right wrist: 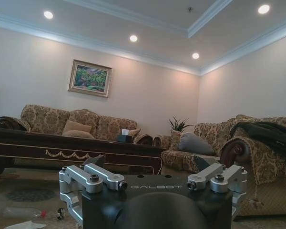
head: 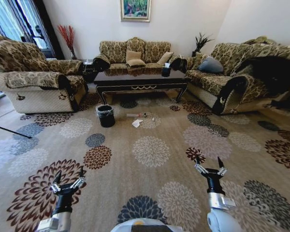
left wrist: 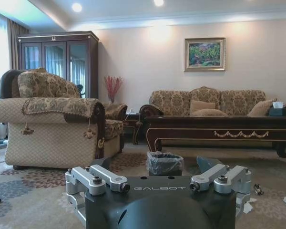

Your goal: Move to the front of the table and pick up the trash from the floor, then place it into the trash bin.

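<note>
The dark glossy table (head: 140, 81) stands across the room before the back sofa. On the carpet in front of it the trash lies loose: a clear plastic bottle (head: 135, 115) with a red cap (right wrist: 43, 213), a white crumpled paper (head: 137, 123) and tiny scraps (left wrist: 258, 189). The black trash bin (head: 105, 116) with its plastic liner (left wrist: 164, 162) stands left of the trash, by the table's left leg. My left gripper (head: 67, 177) and right gripper (head: 209, 165) hover low at the near edge, both open with nothing in them, far short of the trash.
Patterned sofas flank the table on the left (head: 38, 79), behind (head: 133, 52) and on the right (head: 227, 79), the right one carrying a dark garment (head: 273, 72). A tissue box (head: 166, 70) sits on the table. A thin black rod (head: 9, 130) lies at far left. Flowered carpet stretches between me and the table.
</note>
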